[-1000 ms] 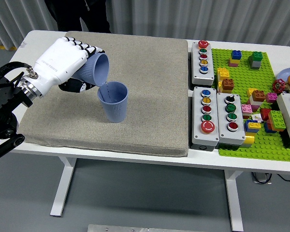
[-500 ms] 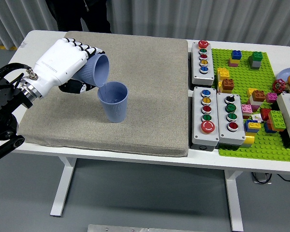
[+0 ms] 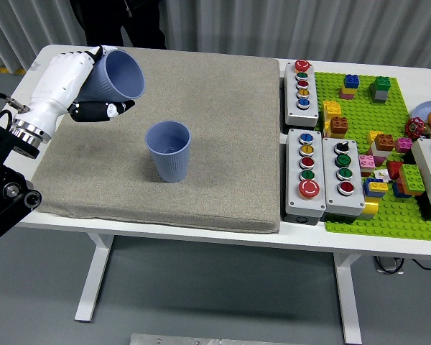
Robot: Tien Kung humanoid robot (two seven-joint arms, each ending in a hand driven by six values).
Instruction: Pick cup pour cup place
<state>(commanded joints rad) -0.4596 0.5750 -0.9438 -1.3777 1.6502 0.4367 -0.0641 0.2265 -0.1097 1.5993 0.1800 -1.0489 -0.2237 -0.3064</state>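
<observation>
My left hand (image 3: 77,85), white with black fingertips, is shut on a blue ribbed cup (image 3: 115,75). It holds the cup in the air over the mat's far left, tilted with its mouth facing right and toward me. A second blue ribbed cup (image 3: 169,151) stands upright on the grey mat (image 3: 201,93), to the lower right of the held cup and apart from it. My right hand is out of view.
Two grey button boxes (image 3: 302,83) (image 3: 307,175) and a third (image 3: 343,177) stand right of the mat. A green baseplate (image 3: 399,208) with several toy bricks lies at the far right. A person in dark clothes (image 3: 122,21) stands at the far side.
My left hand has lifted the held cup up and back to the left, away from the standing cup's rim, and turned it less steeply.
</observation>
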